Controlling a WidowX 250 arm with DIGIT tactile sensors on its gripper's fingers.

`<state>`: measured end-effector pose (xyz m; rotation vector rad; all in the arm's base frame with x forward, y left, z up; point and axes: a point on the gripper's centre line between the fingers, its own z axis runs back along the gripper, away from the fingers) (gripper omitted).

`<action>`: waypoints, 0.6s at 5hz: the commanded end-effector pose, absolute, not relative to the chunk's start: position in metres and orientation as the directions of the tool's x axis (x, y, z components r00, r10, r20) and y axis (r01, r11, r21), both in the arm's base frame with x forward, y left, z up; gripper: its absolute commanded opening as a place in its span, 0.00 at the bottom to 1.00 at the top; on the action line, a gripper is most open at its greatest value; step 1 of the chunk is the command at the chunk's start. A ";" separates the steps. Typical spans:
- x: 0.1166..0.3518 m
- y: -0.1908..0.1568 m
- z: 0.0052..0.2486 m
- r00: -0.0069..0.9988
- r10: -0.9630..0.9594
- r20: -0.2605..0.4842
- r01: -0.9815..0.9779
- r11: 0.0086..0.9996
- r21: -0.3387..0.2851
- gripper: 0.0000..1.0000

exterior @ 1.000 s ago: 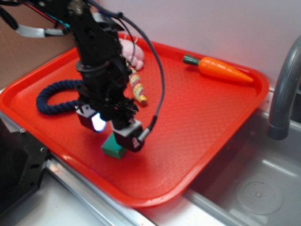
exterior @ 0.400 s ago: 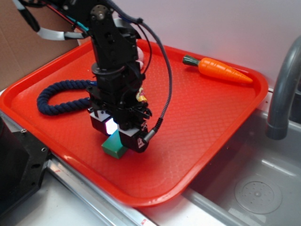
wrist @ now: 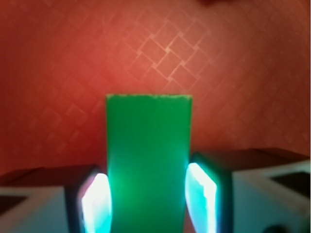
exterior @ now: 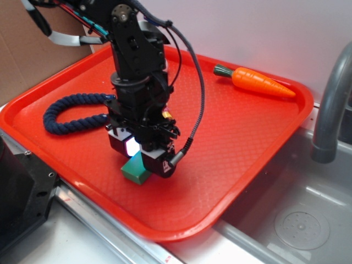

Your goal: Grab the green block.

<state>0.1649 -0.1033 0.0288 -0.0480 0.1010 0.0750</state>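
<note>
Lowered since a second ago, the gripper straddles the green block on the red tray, jaws closed on it; an uneven grip could twist it free.

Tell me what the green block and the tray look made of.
Green block: seems solid painted wood or hard plastic, matte; flat even colour, crisp edges, no shine between the gripper pads. Tray: looks like moulded plastic, semi-gloss; embossed diamond texture and a rounded raised rim.
</note>
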 end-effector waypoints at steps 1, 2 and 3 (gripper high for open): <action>0.159 -0.085 0.120 0.999 -0.012 0.043 0.014 0.998 -0.059 0.00; 0.152 -0.062 0.164 0.999 -0.035 0.014 0.036 0.999 -0.021 0.00; 0.142 -0.040 0.203 1.000 -0.012 -0.001 0.012 0.999 0.042 0.00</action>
